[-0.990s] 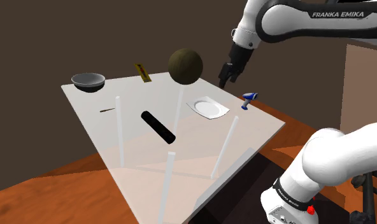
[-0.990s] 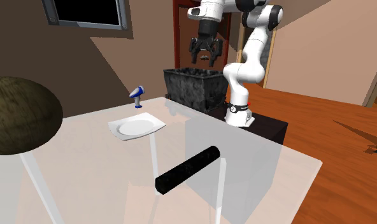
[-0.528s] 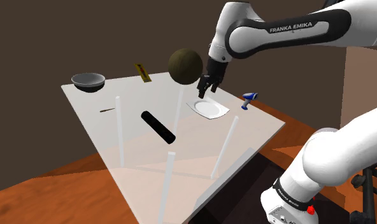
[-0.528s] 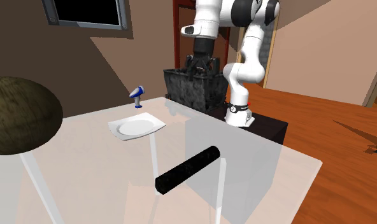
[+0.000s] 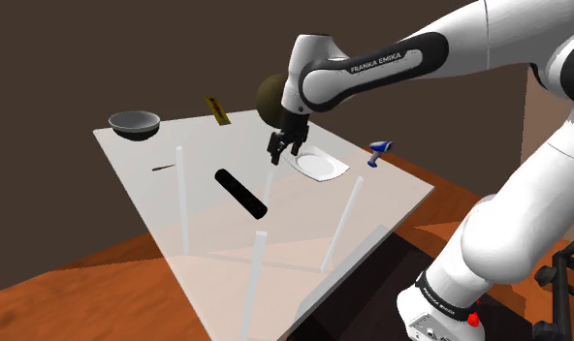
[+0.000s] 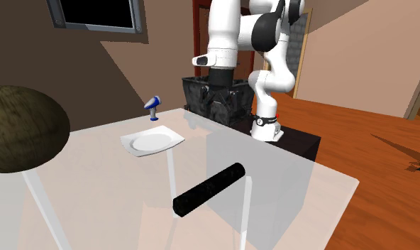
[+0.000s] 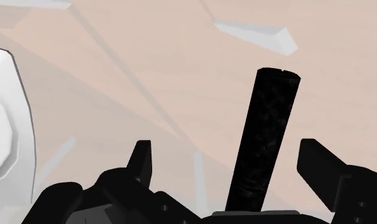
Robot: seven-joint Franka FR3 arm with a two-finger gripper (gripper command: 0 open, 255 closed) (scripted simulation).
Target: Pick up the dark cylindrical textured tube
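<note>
The dark textured tube (image 5: 240,193) lies flat on the pale translucent table (image 5: 159,208), near its middle. My black gripper (image 5: 281,147) hangs above the table between the tube and a white plate (image 5: 317,164), apart from both. In the wrist view the fingers (image 7: 141,162) stand wide apart and open, and the tube (image 7: 267,133) runs lengthwise below them, closer to the other finger, untouched. In the second exterior view the tube (image 6: 208,189) lies near the table's front, with the gripper (image 6: 218,98) far behind it.
A grey bowl (image 5: 135,123) and a yellow item (image 5: 215,109) sit at the table's far side. A brown ball (image 5: 270,97) shows behind the arm. A small blue object (image 5: 378,150) stands past the plate. A black bin (image 6: 201,96) sits by the stand.
The arm has swung to the shoulder view's left and come down, from beyond the plate to over the table near the tube. The tube has not moved.
</note>
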